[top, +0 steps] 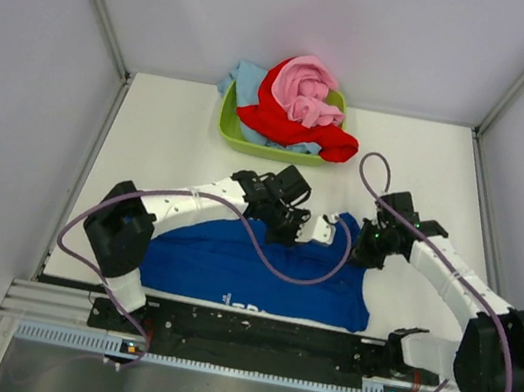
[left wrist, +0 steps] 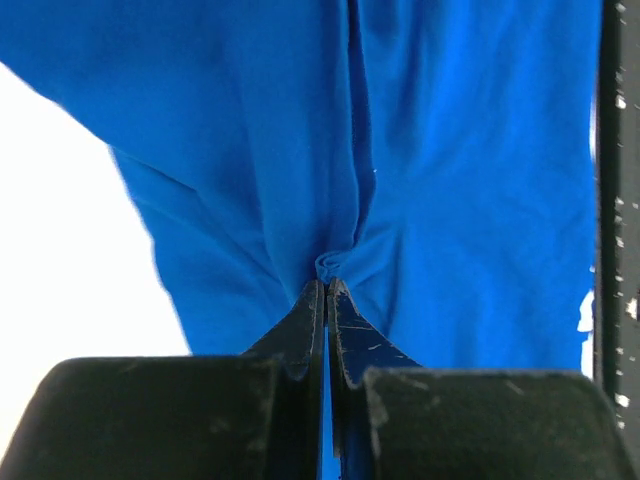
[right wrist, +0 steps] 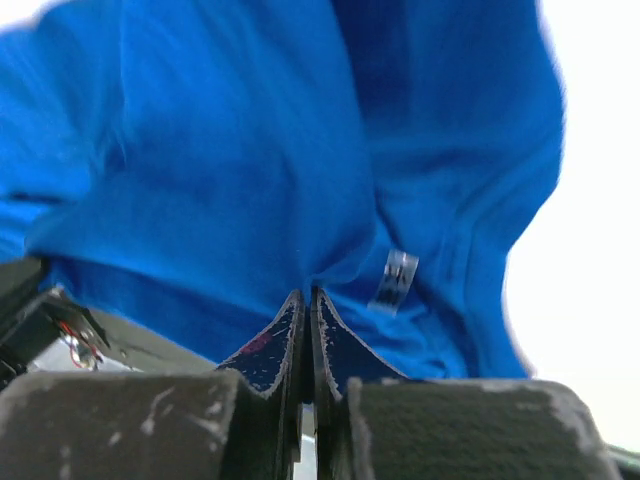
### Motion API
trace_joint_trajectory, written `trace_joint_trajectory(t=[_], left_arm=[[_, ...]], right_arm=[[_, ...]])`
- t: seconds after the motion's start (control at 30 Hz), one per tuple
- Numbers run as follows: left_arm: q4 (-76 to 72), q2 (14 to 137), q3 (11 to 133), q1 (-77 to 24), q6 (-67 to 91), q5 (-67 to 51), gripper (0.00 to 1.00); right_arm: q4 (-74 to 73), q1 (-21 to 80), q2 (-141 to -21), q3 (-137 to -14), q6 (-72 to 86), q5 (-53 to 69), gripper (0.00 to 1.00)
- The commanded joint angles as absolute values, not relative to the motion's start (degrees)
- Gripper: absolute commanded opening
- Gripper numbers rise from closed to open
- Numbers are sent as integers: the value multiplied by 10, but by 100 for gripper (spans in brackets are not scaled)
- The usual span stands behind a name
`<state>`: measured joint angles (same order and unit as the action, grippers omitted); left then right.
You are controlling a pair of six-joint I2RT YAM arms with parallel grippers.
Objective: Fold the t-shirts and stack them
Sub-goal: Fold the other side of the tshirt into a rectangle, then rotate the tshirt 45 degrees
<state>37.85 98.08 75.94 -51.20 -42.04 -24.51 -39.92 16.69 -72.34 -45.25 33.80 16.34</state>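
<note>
Royal blue soft cloth t-shirt (top: pixel 229 266) lies rumpled on the white tabletop (top: pixel 165 138), near side. Left hand (left wrist: pixel 327 288) and right hand (right wrist: pixel 308 297) each clamp tight on a puckered fold. Behind, a lime green plastic tub (top: pixel 228 130) holds a crumpled red shirt (top: pixel 290 125), pink shirt (top: pixel 306 90) and light blue shirt (top: pixel 246 79).

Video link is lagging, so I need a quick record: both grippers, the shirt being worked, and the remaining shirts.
left gripper: shut on blue t-shirt, pinching a bunched fold
right gripper: shut on the same shirt, close to its label
blue t-shirt: rumpled, lying at the near side of the table
remaining shirts: red t-shirt, pink t-shirt, light blue t-shirt, heaped in green tub
folded stack: none in view
</note>
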Motion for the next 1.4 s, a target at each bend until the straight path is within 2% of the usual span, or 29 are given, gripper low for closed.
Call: trace_joint_trajectory(t=[0.0,0.17,0.6,0.67,0.73,0.77,0.8,0.83,0.87,0.9,1.0,1.13,1.2,1.37], left_arm=[[402,966,718,-512,-439,-298,0],[411,957,701,-504,-449,-315,0],[422,987,680,-503,-483,-330,0],[423,997,682,-504,-488,-324,0],[441,1007,689,-504,-500,-323,0],[458,1012,698,-504,-505,-329,14],[487,1016,714,-507,-510,-335,36],[518,1018,738,-512,-516,-340,50],[547,1014,756,-518,-521,-344,59],[568,1003,765,-522,-532,-349,61],[567,956,766,-509,-515,-337,61],[552,936,755,-433,-455,-268,53],[529,921,728,-378,-434,-221,48],[517,882,679,-241,-417,-179,44]], right_arm=[[-458,224,-669,-418,408,163,0],[-482,270,-640,-391,457,171,0],[-473,272,-675,-355,445,174,1],[-468,272,-680,-349,445,178,11],[-469,272,-686,-344,445,184,28],[-470,272,-686,-342,446,189,34],[-470,271,-686,-341,448,196,42],[-472,267,-687,-341,451,205,45],[-473,264,-685,-344,453,217,47],[-474,259,-683,-351,457,221,49],[-485,255,-677,-418,444,172,50],[-474,238,-707,-503,416,85,49],[-435,222,-725,-508,409,74,44],[-302,186,-788,-454,417,88,29]])
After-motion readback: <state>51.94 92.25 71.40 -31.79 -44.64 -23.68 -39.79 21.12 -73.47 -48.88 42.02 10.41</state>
